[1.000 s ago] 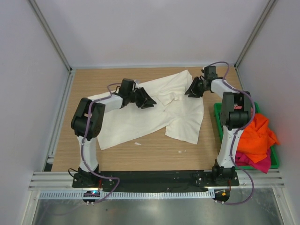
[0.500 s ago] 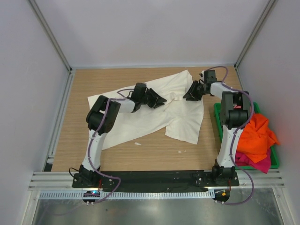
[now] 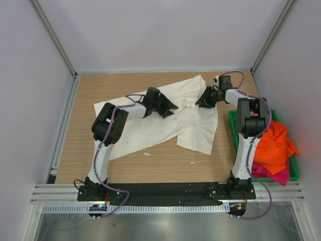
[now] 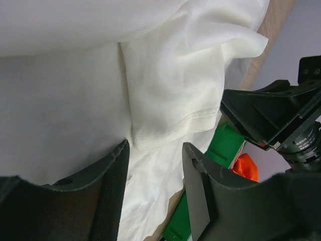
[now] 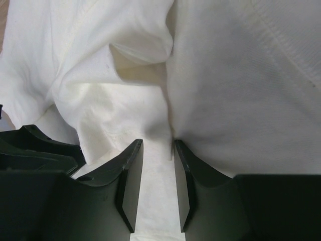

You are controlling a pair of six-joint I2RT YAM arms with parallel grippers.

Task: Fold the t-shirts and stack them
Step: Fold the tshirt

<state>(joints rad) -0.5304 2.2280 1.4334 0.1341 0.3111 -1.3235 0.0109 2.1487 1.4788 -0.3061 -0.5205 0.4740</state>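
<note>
Left gripper (image 4: 153, 148) stands with its jaws well apart and nothing between them, hanging just above the cream-white t-shirt (image 3: 150, 130), whose hemmed fold shows through the gap. At its 3 o'clock in the overhead view, near but apart, the right gripper (image 5: 155, 143) has its jaws only narrowly parted at a raised crease of the same shirt; cloth fills the slit, but whether it is pinched cannot be told. The shirt lies spread and rumpled across the middle of the wooden table (image 3: 100, 85), one corner reaching toward 12 o'clock and a flap hanging toward 5 o'clock. Two small white scraps (image 3: 147, 153) lie on the bare wood at the shirt's 6 o'clock. At 3 o'clock, against the table's edge and partly behind the right arm, sits a green bin (image 3: 232, 131) holding a heaped orange t-shirt (image 3: 275, 143) over a magenta t-shirt (image 3: 273, 173). Fine white lettering rings the right wrist's lens (image 4: 301, 145), too small to read.
</note>
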